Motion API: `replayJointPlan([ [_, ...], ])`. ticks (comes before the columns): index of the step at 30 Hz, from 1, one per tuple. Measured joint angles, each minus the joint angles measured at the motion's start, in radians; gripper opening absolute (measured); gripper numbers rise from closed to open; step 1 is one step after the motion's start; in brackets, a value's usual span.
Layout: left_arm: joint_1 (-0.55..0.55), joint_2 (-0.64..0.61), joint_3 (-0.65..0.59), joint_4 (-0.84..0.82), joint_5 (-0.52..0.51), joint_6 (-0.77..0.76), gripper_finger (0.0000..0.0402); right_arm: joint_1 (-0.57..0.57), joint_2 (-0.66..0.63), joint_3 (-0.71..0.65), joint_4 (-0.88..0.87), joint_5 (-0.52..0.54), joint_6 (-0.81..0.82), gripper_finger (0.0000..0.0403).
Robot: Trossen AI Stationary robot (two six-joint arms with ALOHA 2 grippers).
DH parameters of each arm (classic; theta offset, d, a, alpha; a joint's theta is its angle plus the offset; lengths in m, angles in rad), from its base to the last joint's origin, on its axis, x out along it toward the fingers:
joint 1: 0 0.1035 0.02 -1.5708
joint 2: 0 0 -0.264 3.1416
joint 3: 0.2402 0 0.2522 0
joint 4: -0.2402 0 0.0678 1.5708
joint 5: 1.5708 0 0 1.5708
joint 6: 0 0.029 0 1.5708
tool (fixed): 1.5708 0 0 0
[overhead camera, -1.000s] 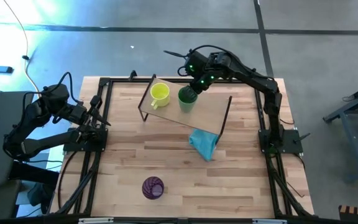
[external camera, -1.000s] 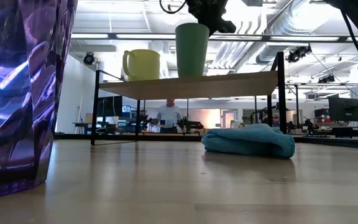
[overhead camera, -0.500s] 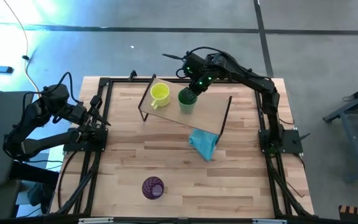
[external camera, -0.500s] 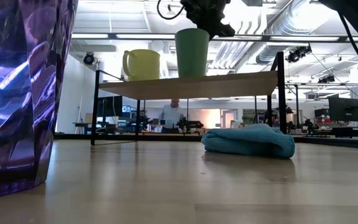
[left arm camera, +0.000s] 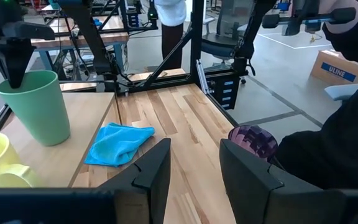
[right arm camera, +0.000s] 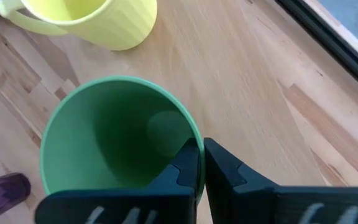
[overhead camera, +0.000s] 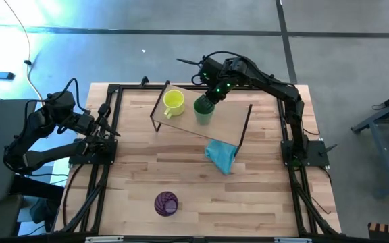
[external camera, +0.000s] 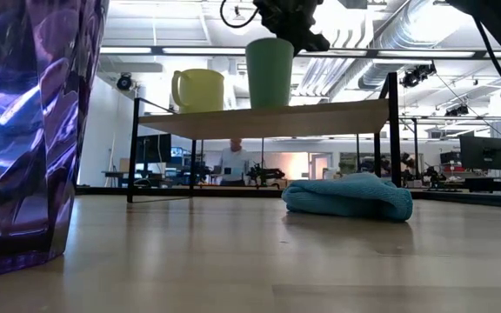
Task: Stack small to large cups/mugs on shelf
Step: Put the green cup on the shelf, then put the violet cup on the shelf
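The big wooden desk (overhead camera: 181,182) fills most of the high view. Black bars run around its edges.

On the far part of the desk stands the shelf (overhead camera: 225,118), a light wooden board on thin black legs. In the low view the shelf (external camera: 320,117) is lifted up, and you can see the room under it (a person stands far back in that room).

The right arm reaches over the shelf from the right side. The right gripper (overhead camera: 211,91) is at the top of the green cup (overhead camera: 203,108). Its fingers (right arm camera: 188,168) are squeezed tight on the rim of the green cup (right arm camera: 104,137), one finger inside and one outside. In the low view the green cup (external camera: 269,74) stands straight up, and its bottom seems to be on the shelf.

The left arm waits at the left side of the desk. The left gripper (left arm camera: 191,171) points across the desk, and its fingers (left arm camera: 154,168) are apart with nothing between them.

A blue cloth (overhead camera: 221,155) lies crumpled on the desk, just in front of the shelf.

The purple tumbler (overhead camera: 166,203) stands alone near the front edge of the desk, well apart from the shelf. It looks huge in the low view (external camera: 24,130) because it is so close to that camera.

The yellow mug (overhead camera: 173,102) sits on the shelf just beside the green cup, on its left. They do not touch.
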Motion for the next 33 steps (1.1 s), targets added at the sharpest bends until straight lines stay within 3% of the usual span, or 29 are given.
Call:
replayJointPlan([
  [8, 0.000, 0.000, 0.000, 0.000, 0.000, -0.002, 0.0127, 0.001, 0.000, 0.000, 0.000, -0.007, 0.000, 0.0002],
  [20, 0.000, 0.000, 0.000, -0.008, 0.000, -0.001, 0.0127, 0.002, 0.000, 0.000, 0.000, -0.008, 0.008, 0.0046],
  [33, 0.000, 0.000, 0.000, -0.008, 0.000, -0.001, 0.0127, 0.011, 0.000, 0.000, 0.001, -0.009, 0.008, 0.0051],
])
